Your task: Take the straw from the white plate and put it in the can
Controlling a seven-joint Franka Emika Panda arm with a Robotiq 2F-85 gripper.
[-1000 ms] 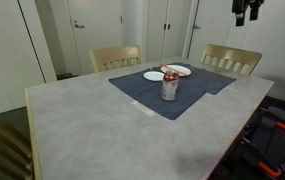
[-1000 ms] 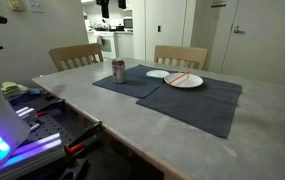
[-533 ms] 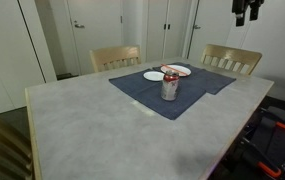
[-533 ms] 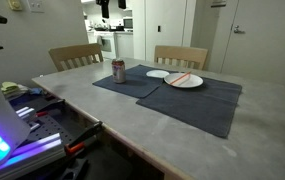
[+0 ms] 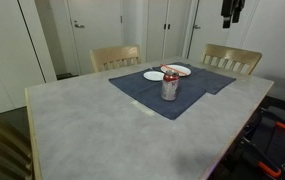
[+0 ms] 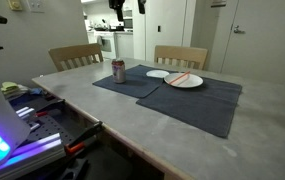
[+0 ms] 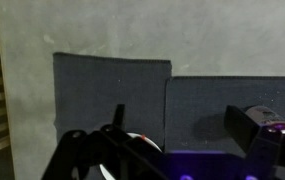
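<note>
The can stands upright on a dark blue mat in both exterior views. Behind it the white plate holds the red-orange straw, which lies flat across it. My gripper hangs high above the far side of the table, well apart from everything. In the wrist view its fingers are spread wide and empty over the mats. A white plate rim with a red-orange speck shows there behind my gripper fingers.
A smaller white dish sits beside the plate. Two overlapping dark mats cover part of the grey table. Two wooden chairs stand at the far side.
My gripper has shifted sideways along the top of both exterior views, still high above the table. The can, plate and straw have not moved.
</note>
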